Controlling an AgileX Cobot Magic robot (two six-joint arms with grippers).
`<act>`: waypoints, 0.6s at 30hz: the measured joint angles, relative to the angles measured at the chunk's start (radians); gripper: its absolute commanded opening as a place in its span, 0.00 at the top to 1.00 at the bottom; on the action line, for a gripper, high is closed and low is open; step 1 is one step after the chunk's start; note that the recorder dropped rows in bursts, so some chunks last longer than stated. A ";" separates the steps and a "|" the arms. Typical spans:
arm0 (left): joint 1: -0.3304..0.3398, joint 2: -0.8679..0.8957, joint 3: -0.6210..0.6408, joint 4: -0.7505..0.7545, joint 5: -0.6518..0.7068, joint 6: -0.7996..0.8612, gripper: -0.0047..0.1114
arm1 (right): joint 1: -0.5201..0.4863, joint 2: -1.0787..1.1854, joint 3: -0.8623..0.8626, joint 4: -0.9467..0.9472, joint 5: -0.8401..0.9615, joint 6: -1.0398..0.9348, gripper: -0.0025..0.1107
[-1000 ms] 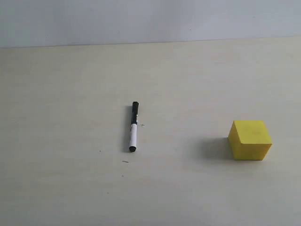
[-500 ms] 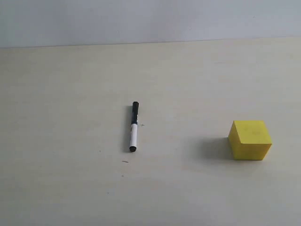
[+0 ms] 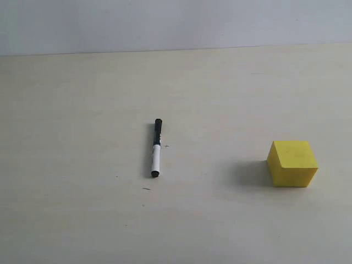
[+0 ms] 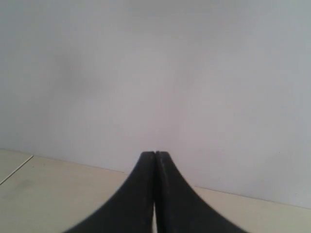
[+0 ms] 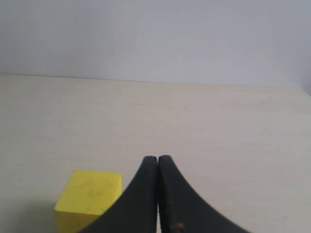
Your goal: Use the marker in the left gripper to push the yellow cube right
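Observation:
The marker (image 3: 156, 147) lies flat on the cream table near the middle of the exterior view, black cap pointing away, held by nothing. The yellow cube (image 3: 292, 163) stands well to its right, alone. No arm shows in the exterior view. In the left wrist view my left gripper (image 4: 155, 154) is shut and empty, facing the pale wall with neither marker nor cube in sight. In the right wrist view my right gripper (image 5: 158, 158) is shut and empty, and the yellow cube (image 5: 90, 196) sits on the table beyond it, off to one side.
The cream table (image 3: 77, 110) runs back to a pale grey wall (image 3: 176, 22). A few small dark specks (image 3: 146, 188) mark the surface near the marker. A seam in the table (image 4: 17, 169) shows in the left wrist view.

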 measured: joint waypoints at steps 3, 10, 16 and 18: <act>-0.017 -0.039 0.000 0.000 0.000 0.000 0.96 | 0.000 0.000 0.000 0.000 0.000 0.000 0.98; -0.099 -0.066 0.006 0.000 0.000 0.004 0.96 | 0.000 0.000 0.000 0.000 0.000 0.000 0.98; -0.099 -0.066 0.163 0.007 -0.088 0.012 0.96 | 0.000 0.000 0.000 0.000 0.000 0.000 0.98; -0.099 -0.064 0.261 0.016 -0.155 0.035 0.96 | 0.000 0.000 0.000 0.000 0.000 0.000 0.98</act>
